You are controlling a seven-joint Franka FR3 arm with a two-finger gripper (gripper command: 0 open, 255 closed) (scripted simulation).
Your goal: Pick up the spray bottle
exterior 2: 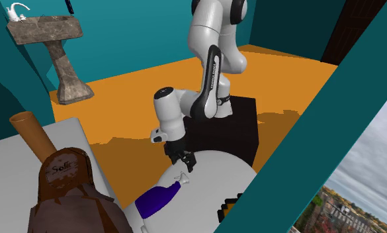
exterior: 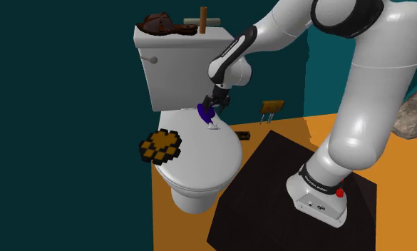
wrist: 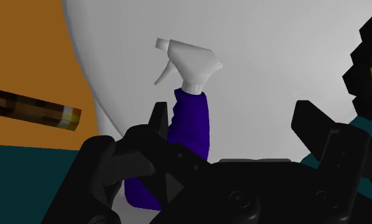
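1. Spray bottle (exterior: 205,113), with a deep purple body and a white trigger head, lies on the closed white toilet lid (exterior: 199,160), at the end near the tank (exterior: 172,68).
2. From the wrist camera the spray bottle (wrist: 191,130) sits in the gap between the two black fingers. Its body is close against one finger (wrist: 158,118) and well clear of the other. Whether the near finger touches it cannot be told.
3. Claw (wrist: 232,118) is spread wide and grips nothing. In the shoulder view the claw (exterior: 215,102) hangs just above the bottle.
4. In the second exterior view the claw (exterior 2: 185,163) points down at the white head end of the spray bottle (exterior 2: 157,197), whose purple body runs away from it across the lid.
5. A blocky orange-and-black checkered object (exterior: 159,145) rests on the lid's edge, on the shoulder view's left, apart from the bottle.
6. On the tank top stand a brown bottle (exterior 2: 36,136) and a brown leathery item (exterior: 160,26).
7. A small dark brown bar (wrist: 32,108) lies on the orange floor (exterior: 306,128) beside the toilet.
8. The black stand (exterior: 271,185) is on the floor at the shoulder view's right of the toilet.
9. A stone pedestal sink (exterior 2: 53,40) stands against the teal wall (exterior: 57,107), far from the toilet.
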